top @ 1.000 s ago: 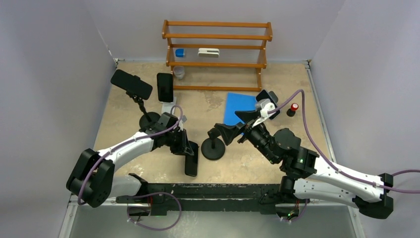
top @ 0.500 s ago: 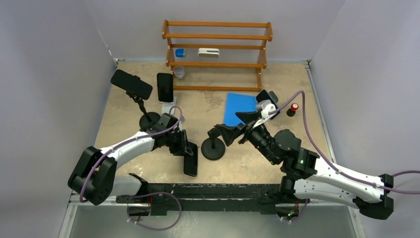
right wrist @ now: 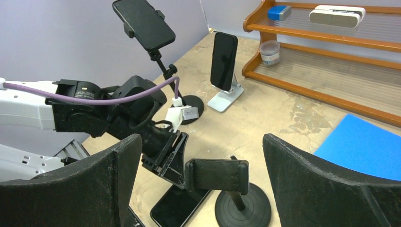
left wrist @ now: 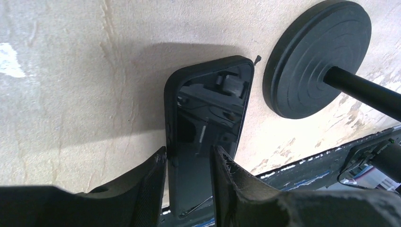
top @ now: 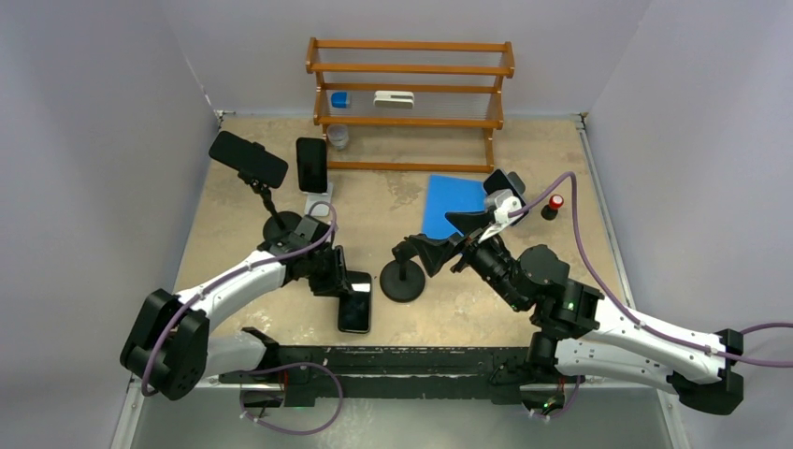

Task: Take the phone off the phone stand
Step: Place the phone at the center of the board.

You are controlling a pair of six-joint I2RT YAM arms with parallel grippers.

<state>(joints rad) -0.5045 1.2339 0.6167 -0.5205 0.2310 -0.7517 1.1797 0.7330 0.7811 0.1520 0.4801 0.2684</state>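
Note:
The black phone point(top: 355, 307) lies flat on the table, screen up, just left of the black phone stand's round base point(top: 403, 282). It also shows in the left wrist view point(left wrist: 208, 118) and the right wrist view point(right wrist: 177, 205). The stand's clamp point(right wrist: 216, 176) is empty. My left gripper point(top: 338, 279) hovers over the phone's far end, its fingers point(left wrist: 151, 184) slightly apart and not pinching the phone; the gap between them point(left wrist: 188, 153) shows the screen. My right gripper point(top: 449, 238) is wide open on either side of the empty clamp, without touching it point(right wrist: 201, 137).
A tilted phone on a black stand point(top: 248, 158) and an upright phone on a white stand point(top: 311, 165) stand at the back left. A wooden rack point(top: 410, 94) lines the back. A blue pad point(top: 454, 204) and a red-capped item point(top: 555, 202) lie to the right.
The phone was held on edge in my left gripper; it now lies flat on the table. The left gripper has let go and drawn back to the left. The right arm has not moved.

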